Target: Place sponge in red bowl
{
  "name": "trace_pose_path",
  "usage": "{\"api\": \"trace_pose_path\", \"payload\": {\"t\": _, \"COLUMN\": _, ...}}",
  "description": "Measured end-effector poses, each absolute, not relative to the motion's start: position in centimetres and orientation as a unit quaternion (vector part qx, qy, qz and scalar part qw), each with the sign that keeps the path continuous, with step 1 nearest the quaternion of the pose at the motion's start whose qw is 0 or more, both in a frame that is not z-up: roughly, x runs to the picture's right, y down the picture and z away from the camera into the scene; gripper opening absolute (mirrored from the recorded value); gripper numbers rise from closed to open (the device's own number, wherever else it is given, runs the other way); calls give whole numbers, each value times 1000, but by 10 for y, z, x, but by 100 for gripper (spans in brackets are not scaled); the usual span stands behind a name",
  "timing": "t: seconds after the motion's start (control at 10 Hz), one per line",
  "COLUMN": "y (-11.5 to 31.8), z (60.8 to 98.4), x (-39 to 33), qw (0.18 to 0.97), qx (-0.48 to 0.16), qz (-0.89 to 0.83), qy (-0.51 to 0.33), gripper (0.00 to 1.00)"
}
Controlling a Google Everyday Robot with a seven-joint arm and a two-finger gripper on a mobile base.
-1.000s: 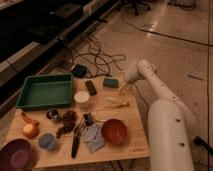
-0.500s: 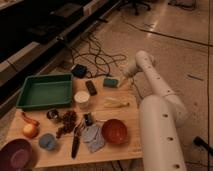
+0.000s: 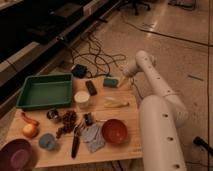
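Wooden table (image 3: 116,151), end effector (image 3: 123,80) beside sponge (image 3: 110,82)

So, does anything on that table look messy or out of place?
Nothing looks spilled or broken. The sponge sits near the far edge of the table, with the gripper beside it; a grey cloth lies crumpled by the red bowl, and cables tangle behind.

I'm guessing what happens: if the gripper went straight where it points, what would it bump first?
Probably the sponge; the gripper points toward it from close beside, though depth is unclear.
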State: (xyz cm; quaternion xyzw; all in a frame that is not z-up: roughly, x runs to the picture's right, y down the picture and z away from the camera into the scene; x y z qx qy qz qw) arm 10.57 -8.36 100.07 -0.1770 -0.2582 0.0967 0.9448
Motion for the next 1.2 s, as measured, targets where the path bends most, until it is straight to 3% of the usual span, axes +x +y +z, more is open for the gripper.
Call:
{"api": "trace_pose_path", "payload": {"t": 0.5, "y": -82, "z": 1001, "x": 107, "qw": 946, "qx": -179, "qz": 95, "qy": -255, "gripper": 80}}
{"api": "trace_pose_path", "payload": {"t": 1.2, "y": -64, "z": 1027, "x": 26, "qw": 980, "qx": -182, "qz": 54, "qy": -58, "gripper": 80}}
